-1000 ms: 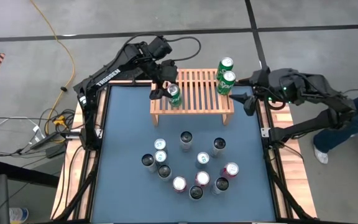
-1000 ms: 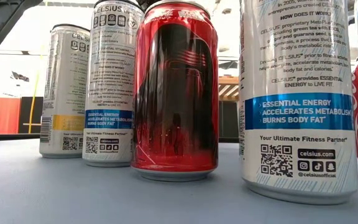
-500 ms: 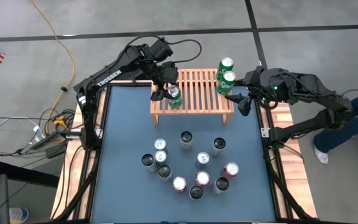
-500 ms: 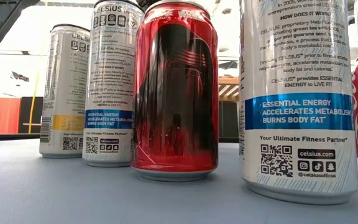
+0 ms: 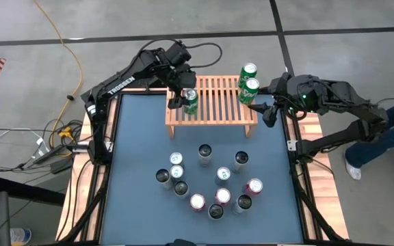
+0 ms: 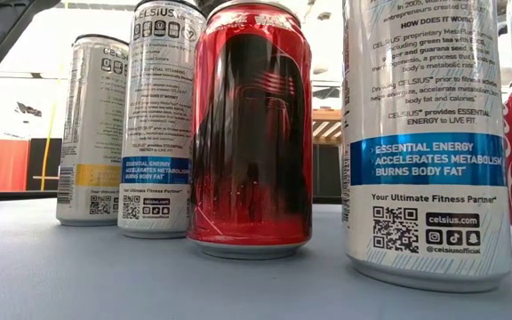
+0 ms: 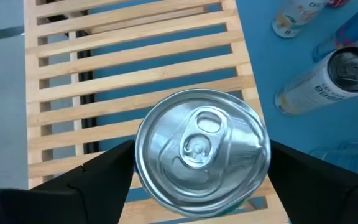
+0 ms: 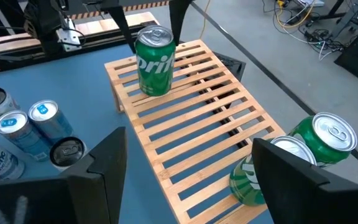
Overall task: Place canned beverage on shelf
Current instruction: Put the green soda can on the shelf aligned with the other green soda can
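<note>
Sprite can [image 7: 201, 148] stands upright at the left end of the shelf [image 5: 214, 109], a light-wood rack of parallel slats. The left gripper [image 5: 182, 96] straddles it with fingers spread and seemingly clear of its smooth aluminium wall. A finger catching the slim cylinder on withdrawal could tip it, since it stands near the shelf's edge. Farther along, two green cans [image 5: 250, 80] stand at the right end, the right gripper [image 5: 265, 111] open and empty just beside them.

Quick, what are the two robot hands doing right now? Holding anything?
Left gripper: fingers on either side of the green can on the shelf, grip cannot be told.
Right gripper: open, empty, beside the shelf's right end.
</note>
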You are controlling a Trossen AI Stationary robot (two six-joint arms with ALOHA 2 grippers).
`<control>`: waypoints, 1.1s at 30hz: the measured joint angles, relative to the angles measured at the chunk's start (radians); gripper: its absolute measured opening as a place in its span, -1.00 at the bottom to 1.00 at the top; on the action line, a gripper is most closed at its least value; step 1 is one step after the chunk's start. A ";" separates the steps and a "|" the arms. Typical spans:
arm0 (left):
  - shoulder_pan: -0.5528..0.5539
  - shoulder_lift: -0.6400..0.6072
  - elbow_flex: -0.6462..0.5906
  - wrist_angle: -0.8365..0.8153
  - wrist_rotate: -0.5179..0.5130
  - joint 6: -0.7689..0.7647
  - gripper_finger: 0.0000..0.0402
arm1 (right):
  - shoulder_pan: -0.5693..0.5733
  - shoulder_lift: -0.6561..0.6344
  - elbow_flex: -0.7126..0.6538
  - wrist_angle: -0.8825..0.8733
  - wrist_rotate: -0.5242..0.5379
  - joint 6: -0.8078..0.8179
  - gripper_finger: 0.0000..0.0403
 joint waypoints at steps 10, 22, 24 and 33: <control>-0.002 0.000 0.000 0.007 -0.006 0.015 0.67 | -0.052 0.036 0.000 0.048 -0.017 -0.081 0.48; -0.012 0.000 0.089 0.006 -0.069 0.013 0.68 | -0.157 0.141 0.000 0.093 -0.138 -0.164 0.73; -0.012 0.000 0.109 -0.007 -0.069 0.009 0.68 | -0.169 0.160 0.000 0.140 -0.152 -0.200 0.74; -0.020 -0.066 0.136 -0.075 -0.142 -0.049 0.68 | -0.242 0.286 0.000 0.429 -0.313 -0.350 0.74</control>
